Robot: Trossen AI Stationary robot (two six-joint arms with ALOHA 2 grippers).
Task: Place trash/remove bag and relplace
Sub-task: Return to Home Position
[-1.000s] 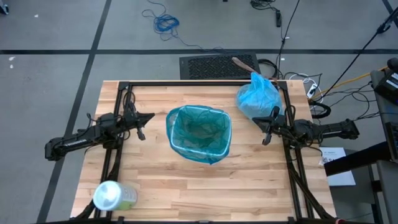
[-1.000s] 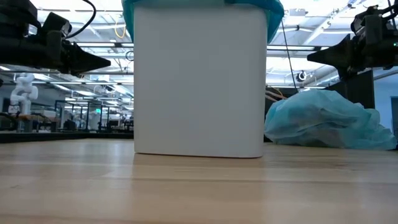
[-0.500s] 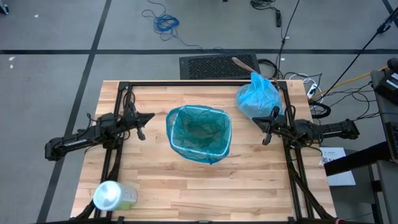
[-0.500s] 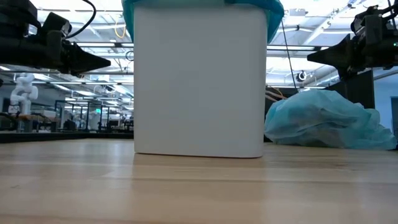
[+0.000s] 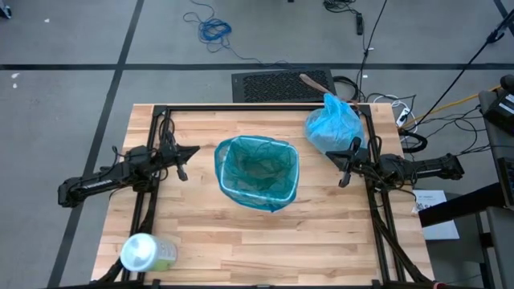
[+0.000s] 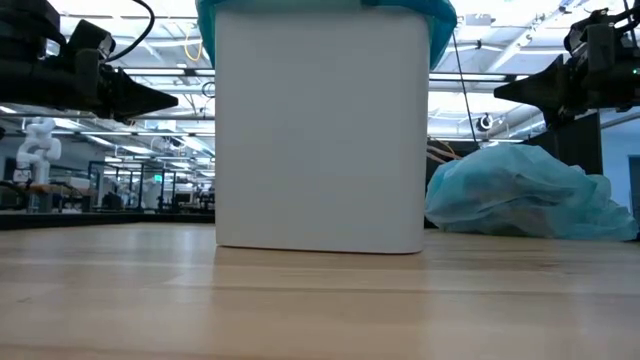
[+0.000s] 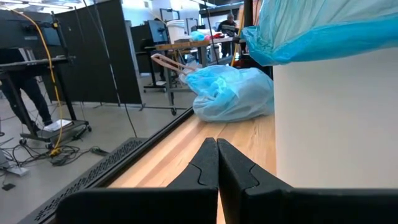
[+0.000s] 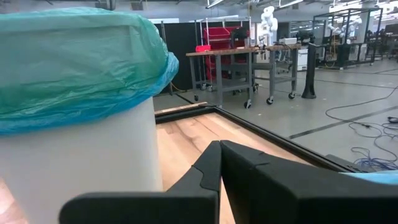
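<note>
The light-blue bag [image 5: 331,127] is lying bunched and bulging at the far right corner of the wooden surface [image 5: 241,241], just beside the right gripper [image 8: 220,144]. That gripper is hovering closed, gripping nothing. The left gripper [image 7: 217,142] is hanging over the left side, likewise closed and empty. Between them the white bin [image 6: 320,130] is standing upright, wearing a teal liner [image 5: 257,168]. A pale-green container [image 5: 146,253] is sitting near the front left corner.
</note>
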